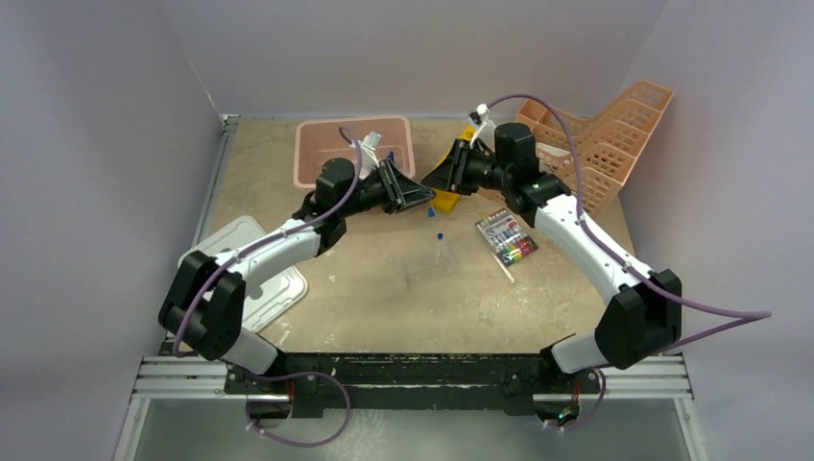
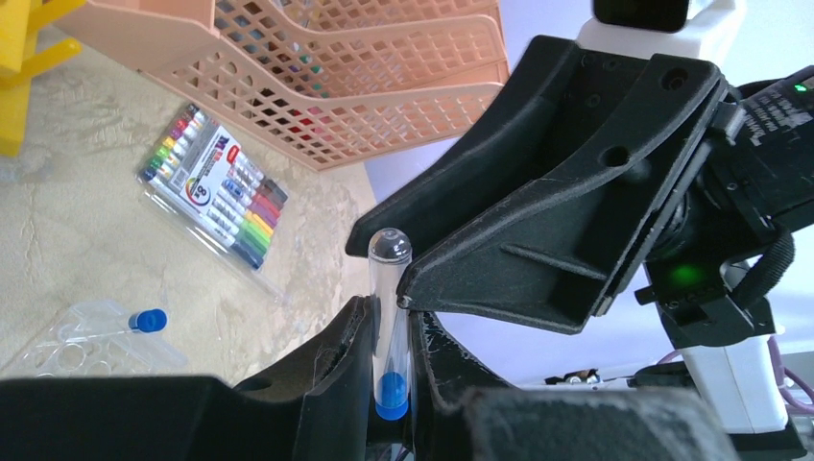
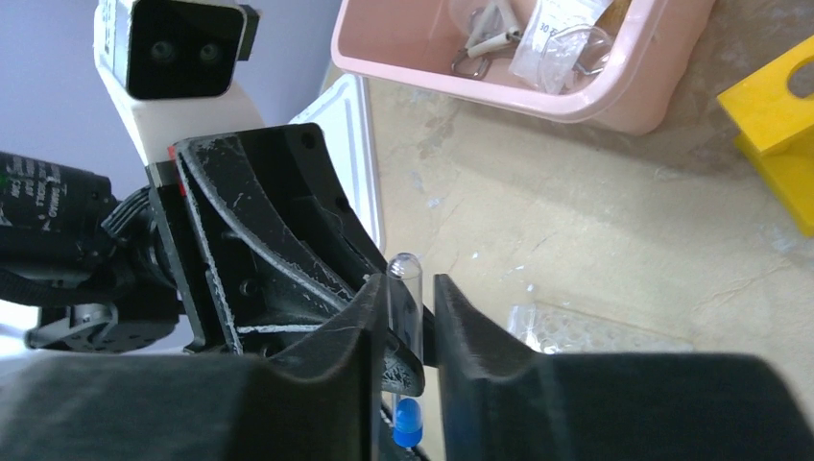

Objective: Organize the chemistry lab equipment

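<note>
The blue-capped tube (image 2: 390, 288) stands with its cap at the bottom. The left gripper (image 2: 388, 325) is clenched on its lower half. The right gripper (image 3: 407, 293) brackets the tube below the rounded top, its 2 fingers slack, with a gap on 1 side. Below lies a clear well plate (image 2: 82, 346), a second capped tube (image 2: 146, 320) by its corner. Beyond are a marker pack (image 2: 216, 187), a peach mesh rack (image 2: 384, 106) and a smooth pink tray (image 3: 461, 82) holding plastic bags (image 3: 552, 38) and metal wire pieces (image 3: 480, 38).
</note>
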`<state>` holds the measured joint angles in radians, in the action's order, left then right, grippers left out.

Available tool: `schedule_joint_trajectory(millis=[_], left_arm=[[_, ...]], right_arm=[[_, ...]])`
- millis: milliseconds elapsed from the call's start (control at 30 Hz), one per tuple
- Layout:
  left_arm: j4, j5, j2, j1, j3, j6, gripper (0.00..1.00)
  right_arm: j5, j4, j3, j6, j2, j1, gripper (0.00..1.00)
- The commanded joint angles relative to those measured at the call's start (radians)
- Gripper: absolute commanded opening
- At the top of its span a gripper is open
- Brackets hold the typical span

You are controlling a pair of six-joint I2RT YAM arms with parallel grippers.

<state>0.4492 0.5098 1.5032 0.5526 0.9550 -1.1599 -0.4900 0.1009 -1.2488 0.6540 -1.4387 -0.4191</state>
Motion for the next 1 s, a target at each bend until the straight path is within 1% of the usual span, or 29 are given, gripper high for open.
schedule_joint_trajectory(millis=[0,67,167,233,300,433,567,667,800,900,967], left_arm=[[0.14,-0.072,-0.081,-0.003,-0.006,0.017,0.14],[0.199,-0.079,-0.08,-0.003,-0.003,-0.028,0.15],[0.277,-0.085,-0.049,-0.003,0.043,-0.109,0.14],[0.283,-0.116,-0.04,-0.002,0.071,-0.159,0.14],[0.266,-0.194,-0.047,-0.002,0.08,-0.215,0.14],[0.178,-0.343,-0.07,-0.001,0.088,-0.349,0.13],[0.118,-0.414,-0.075,0.016,0.093,-0.467,0.13],[0.109,-0.45,-0.079,0.031,0.092,-0.489,0.13],[0.126,-0.472,-0.083,0.048,0.089,-0.491,0.14],[0.119,-0.503,-0.101,0.057,0.08,-0.475,0.14],[0.121,-0.507,-0.111,0.057,0.072,-0.468,0.15]], right_arm=[[0.016,-0.015,-0.044,0.042,0.069,0.0,0.44],[0.045,-0.024,-0.048,0.049,0.1,0.002,0.55],[0.105,-0.061,-0.034,0.051,0.158,0.0,0.67],[0.141,-0.085,-0.016,0.048,0.192,0.001,0.72],[0.155,-0.109,0.011,0.042,0.219,0.001,0.74],[0.142,-0.208,0.068,0.053,0.227,0.001,0.75],[0.002,-0.295,0.098,0.177,0.191,0.001,0.76],[-0.025,-0.397,0.101,0.26,0.156,0.0,0.75],[-0.04,-0.416,0.098,0.346,0.117,-0.001,0.73],[-0.046,-0.445,0.111,0.421,0.11,0.001,0.69],[-0.026,-0.458,0.121,0.45,0.118,0.0,0.64]])
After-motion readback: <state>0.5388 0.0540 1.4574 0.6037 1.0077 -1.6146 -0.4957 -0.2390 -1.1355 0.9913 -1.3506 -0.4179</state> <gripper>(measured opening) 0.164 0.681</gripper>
